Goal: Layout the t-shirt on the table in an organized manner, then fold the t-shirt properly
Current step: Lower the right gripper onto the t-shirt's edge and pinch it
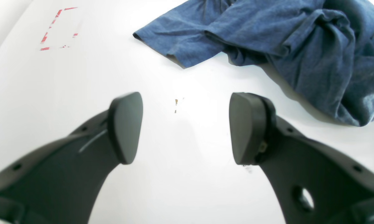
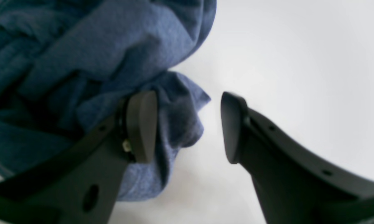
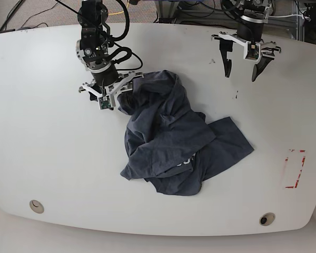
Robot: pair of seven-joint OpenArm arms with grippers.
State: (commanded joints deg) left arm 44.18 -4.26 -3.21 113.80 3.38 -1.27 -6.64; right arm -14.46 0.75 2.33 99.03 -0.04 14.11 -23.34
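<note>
Left wrist: left gripper [image 1: 185, 128] jaws wide over bare table [image 1: 187, 186], t-shirt [image 1: 283, 46] crumpled beyond. Right wrist: right gripper [image 2: 189, 127] jaws wide astride a shirt fold. Base: shirt heaped mid-table, red tape mark [image 3: 294, 168] well apart

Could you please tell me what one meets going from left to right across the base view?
Left hole in the table → right gripper → t-shirt → left gripper → right hole → red tape mark.
</note>
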